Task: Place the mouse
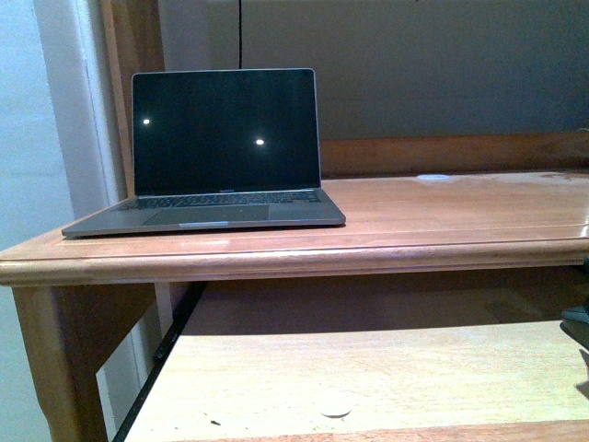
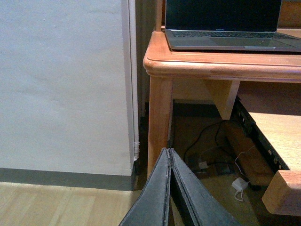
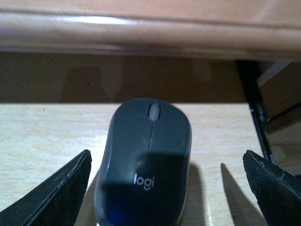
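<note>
The mouse (image 3: 146,160) is dark grey, domed, with a scroll wheel and a "logi" mark. It lies on the pale wooden pull-out shelf (image 3: 42,132) under the desk top. My right gripper (image 3: 167,153) is open, one finger on either side of the mouse and not touching it. My left gripper (image 2: 168,151) is shut and empty, hanging low beside the desk's left leg (image 2: 160,117). The mouse does not show in the front view or the left wrist view.
An open laptop (image 1: 221,147) with a dark screen stands on the left of the wooden desk top (image 1: 442,212). The desk's front edge (image 3: 150,33) overhangs just beyond the mouse. A dark rail (image 3: 256,113) borders the shelf. Cables and a white adapter (image 2: 240,184) lie under the desk.
</note>
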`<state>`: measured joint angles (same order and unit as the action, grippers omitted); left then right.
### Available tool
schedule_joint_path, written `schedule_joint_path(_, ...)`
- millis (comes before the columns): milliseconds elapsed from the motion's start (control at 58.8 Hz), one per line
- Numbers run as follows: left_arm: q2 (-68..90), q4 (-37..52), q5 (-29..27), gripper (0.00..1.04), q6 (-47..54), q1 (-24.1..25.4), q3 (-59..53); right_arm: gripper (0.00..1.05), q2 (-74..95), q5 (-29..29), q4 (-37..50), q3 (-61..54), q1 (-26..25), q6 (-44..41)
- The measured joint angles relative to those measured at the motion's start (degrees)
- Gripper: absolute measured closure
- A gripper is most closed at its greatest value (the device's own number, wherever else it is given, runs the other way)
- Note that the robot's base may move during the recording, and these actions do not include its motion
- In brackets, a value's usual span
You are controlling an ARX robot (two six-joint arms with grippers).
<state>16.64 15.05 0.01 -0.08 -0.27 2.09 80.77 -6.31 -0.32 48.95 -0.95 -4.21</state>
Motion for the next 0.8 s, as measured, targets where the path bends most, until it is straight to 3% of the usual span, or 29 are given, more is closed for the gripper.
schedule_joint_path(221, -3.0, -1.3, 0.0, 1.02, 0.0, 0.0, -1.7, 0.07, 2.0, 2.4, -1.9, 0.2, 0.0, 1.1)
schedule_joint_path(493, -6.6, -5.0, 0.0, 1.02, 0.0, 0.0, -1.7, 0.07, 6.1, 1.4, -0.2, 1.7, 0.5, 2.3)
schedule_joint_path(595, -12.6, -12.9, 0.0, 1.02, 0.0, 0.0, -1.7, 0.07, 7.1, 1.1, 0.3, 2.4, 0.5, 3.0)
schedule_joint_path(799, -16.2, -14.9, 0.0, 1.02, 0.0, 0.0, -1.7, 0.36, 7.7, 2.0, 1.7, 2.4, 0.1, 3.5)
